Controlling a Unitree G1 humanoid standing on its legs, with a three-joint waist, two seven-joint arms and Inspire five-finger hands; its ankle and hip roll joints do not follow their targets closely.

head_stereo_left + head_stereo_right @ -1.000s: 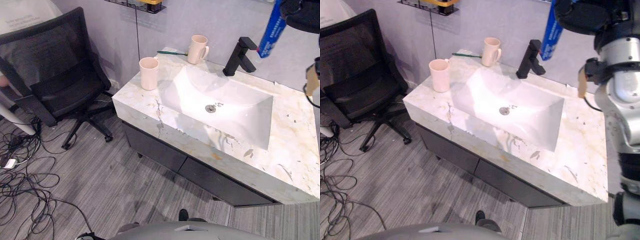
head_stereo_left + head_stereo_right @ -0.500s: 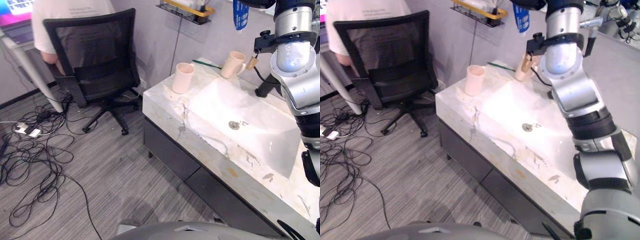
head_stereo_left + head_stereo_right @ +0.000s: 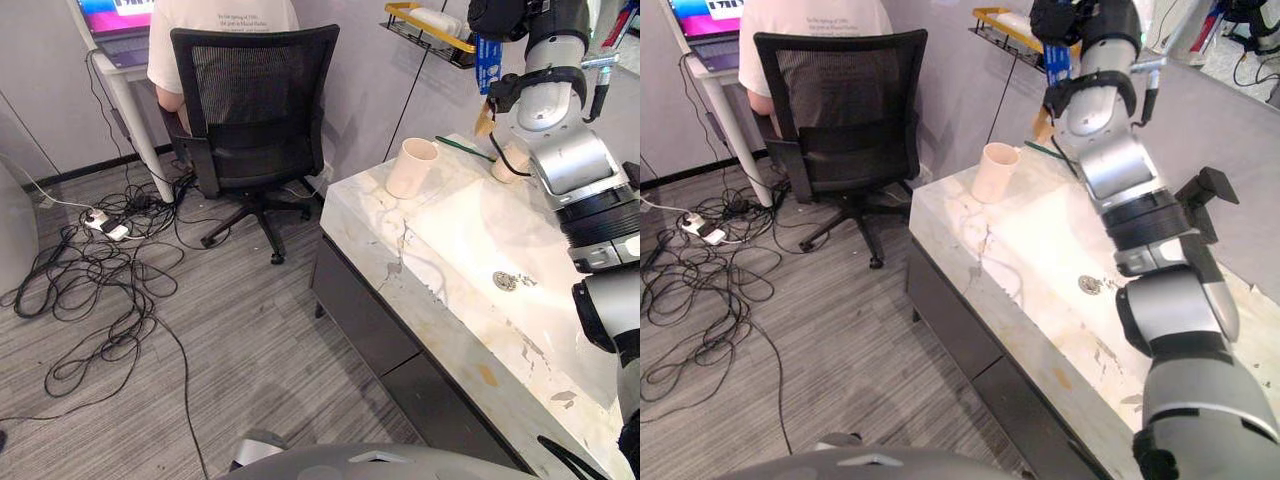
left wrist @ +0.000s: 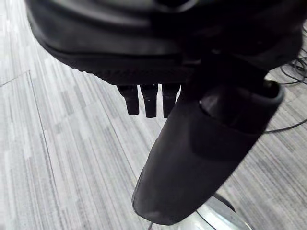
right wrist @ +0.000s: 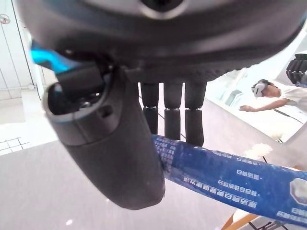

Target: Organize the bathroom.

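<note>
We see the marble-patterned bench [image 3: 400,240], slick and glossy, with its white sink [image 3: 520,250] on the right. A black mesh chair [image 3: 250,110] stands far left, a person [image 3: 220,15] seated behind it. On the far wall hangs a wire shelf [image 3: 425,30] with a yellow rim. Our right hand [image 3: 1065,20], raised by that shelf, clamps a soft blue tube [image 5: 230,177]. Two matte pink cups [image 3: 412,167] stand far on the bench, a green toothbrush [image 3: 462,150] between them. We judge the pliable tube could slip or snag the shelf rim. Our left hand [image 4: 148,98] hangs relaxed above the floor, holding nothing.
</note>
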